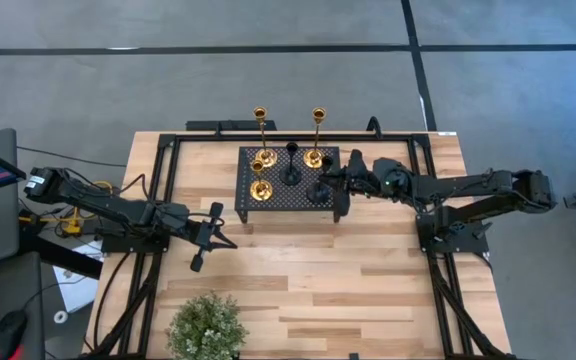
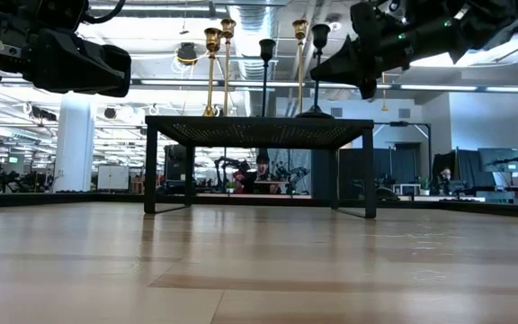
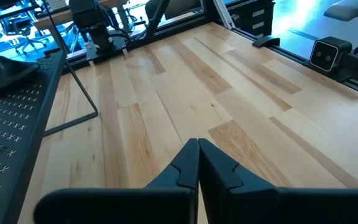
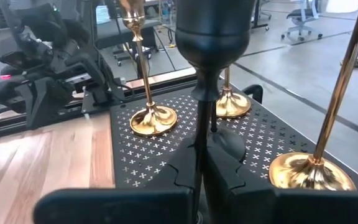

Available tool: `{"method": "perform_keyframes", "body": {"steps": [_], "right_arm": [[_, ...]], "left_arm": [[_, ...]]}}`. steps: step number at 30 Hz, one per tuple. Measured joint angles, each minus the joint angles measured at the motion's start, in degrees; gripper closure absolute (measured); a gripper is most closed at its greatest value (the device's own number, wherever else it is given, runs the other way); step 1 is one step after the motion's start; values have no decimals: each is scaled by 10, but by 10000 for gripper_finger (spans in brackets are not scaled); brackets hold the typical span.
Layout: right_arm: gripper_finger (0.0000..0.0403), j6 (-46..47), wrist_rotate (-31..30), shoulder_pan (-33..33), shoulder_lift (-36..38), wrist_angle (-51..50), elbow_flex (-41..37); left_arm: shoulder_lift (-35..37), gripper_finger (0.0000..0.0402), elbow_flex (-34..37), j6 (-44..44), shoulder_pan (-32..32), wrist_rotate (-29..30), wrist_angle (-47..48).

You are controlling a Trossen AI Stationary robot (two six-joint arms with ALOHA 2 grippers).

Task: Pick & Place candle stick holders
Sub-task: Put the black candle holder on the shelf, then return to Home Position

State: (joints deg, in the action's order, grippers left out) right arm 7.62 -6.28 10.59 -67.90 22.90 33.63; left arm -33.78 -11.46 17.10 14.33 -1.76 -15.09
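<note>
Standing on a black perforated metal stand [image 1: 288, 178] at the back of the pale wooden plank table [image 1: 368, 290], five candle stick holders are seen from above. Two tall slim gold holders [image 1: 260, 128] rise at the stand's rear edge, their polished stems ending in small cups; the second [image 1: 317, 135] is set to the right of the first. A short gold holder [image 1: 260, 188] with a round flared base is placed near the stand's left side. A matte black holder [image 1: 292, 165] stands near the middle, and another black holder [image 1: 320, 190] is found at the right edge, where the right tool [image 1: 334, 180] is positioned.

In the right wrist view the right tool [image 4: 197, 168] is clenched around the slim stem of that black holder [image 4: 211, 43], whose dark cup fills the upper part of the picture; the base is hidden behind the fingers [image 4: 225, 171]. The stand's surface [image 4: 154, 158] is shown as sheet metal punched with small cross-shaped holes.

The left tool [image 1: 200, 238] is held over bare table, well apart from the stand, with its fingers [image 3: 219, 171] pressed together on nothing.

A green potted plant [image 1: 206, 328] is cut off by the near edge of the high view. From the low view the holders' bases are mostly hidden by the stand's top [image 2: 259, 130].
</note>
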Motion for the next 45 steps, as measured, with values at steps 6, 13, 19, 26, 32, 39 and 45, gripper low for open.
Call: {"method": "perform_keyframes", "body": {"steps": [6, 13, 19, 26, 32, 39, 45], "right_arm": [[402, 0, -1, 0, 0, -3, 0], [352, -1, 0, 1, -1, -13, -1], [308, -21, 0, -1, -1, -10, -1], [255, -22, 3, -1, 14, -8, -1], [215, -22, 4, -1, 60, -49, -1], [201, -16, 8, -3, 140, -161, -1], [237, 9, 39, -27, 203, -247, -1]], "left_arm": [[0, 398, 0, 0, 0, 0, 0], [0, 398, 0, 0, 0, 0, 0], [0, 398, 0, 0, 0, 0, 0], [0, 398, 0, 0, 0, 0, 0], [0, 398, 0, -11, 0, 0, 0], [0, 398, 0, -28, 0, 0, 0], [0, 398, 0, -37, 0, 0, 0]]}}
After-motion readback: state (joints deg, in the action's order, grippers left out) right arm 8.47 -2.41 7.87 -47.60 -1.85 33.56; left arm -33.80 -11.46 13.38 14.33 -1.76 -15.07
